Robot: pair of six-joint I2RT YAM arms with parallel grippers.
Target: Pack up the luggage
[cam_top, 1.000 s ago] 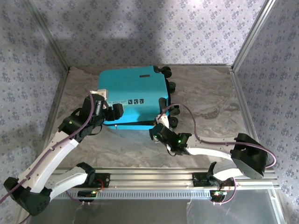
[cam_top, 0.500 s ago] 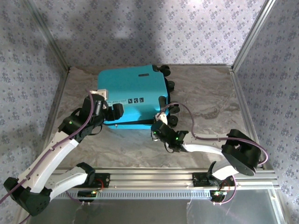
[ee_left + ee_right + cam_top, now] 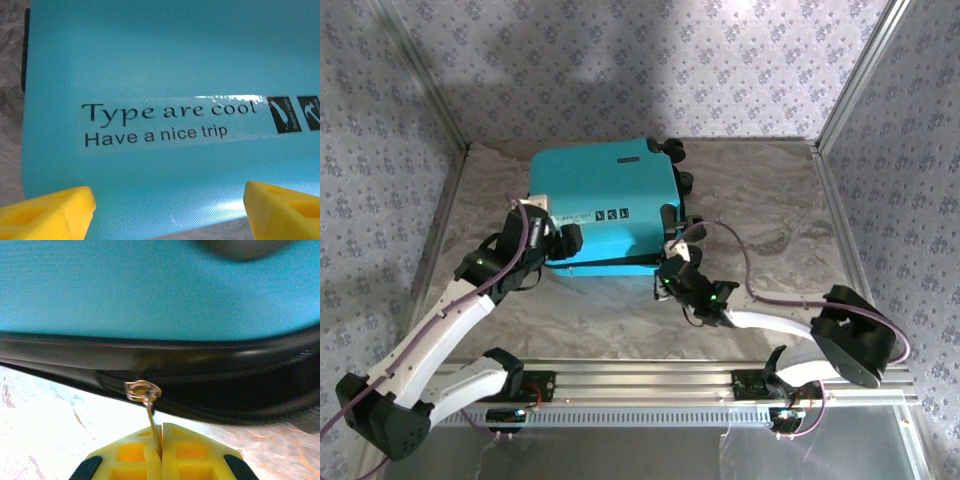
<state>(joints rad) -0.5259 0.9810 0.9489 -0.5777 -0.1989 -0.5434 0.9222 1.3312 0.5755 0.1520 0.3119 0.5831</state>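
The top external camera looks down from high at the near edge toward the far wall [image 3: 650, 60], taking in the worktop [image 3: 770, 220] and the luggage [image 3: 605, 185]. The left wrist camera sits close over the lid's printed strip [image 3: 170, 122], also visible from above. The right wrist camera, low and very near, faces the zipper pull [image 3: 143, 390] on the luggage's near edge.

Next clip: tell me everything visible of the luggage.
The luggage is a small turquoise hard-shell suitcase lying flat, lid up, on the marbled table, black wheels on its right side. A clear sticker on the finely textured shell reads "Type are cool, Have a nice trip". A black zipper band runs round its edge; the right gripper pinches its metal zipper pull. The left gripper is open over its near left corner.
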